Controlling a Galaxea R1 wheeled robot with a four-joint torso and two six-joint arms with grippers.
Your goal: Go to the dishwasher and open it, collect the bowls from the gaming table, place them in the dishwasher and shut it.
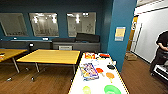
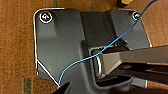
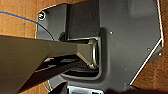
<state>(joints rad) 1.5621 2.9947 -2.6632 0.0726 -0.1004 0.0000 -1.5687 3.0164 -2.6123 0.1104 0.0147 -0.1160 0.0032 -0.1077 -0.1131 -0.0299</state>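
Green bowl [image 1: 112, 89] lies nearest, at the near end of the gaming table [image 1: 98, 87], a long white surface running away from the camera. Further along it: an orange bowl [image 1: 110, 75], a red item [image 1: 99, 70], a game box [image 1: 89, 70]. Yellow table [image 1: 51, 56] stands just left. Person [image 1: 161, 53] at far right on wood floor [image 1: 47, 81]. Claw state, both arms: cannot tell

The gaming table [image 1: 100, 86] has a smooth, glossy white top carrying what look like printed cardboard game boxes [image 1: 89, 70] and shiny plastic-looking bowls [image 1: 112, 89], while the neighbouring square table [image 1: 51, 56] shows a matt yellow wood-look top above a brown wood-grain floor [image 1: 45, 80].
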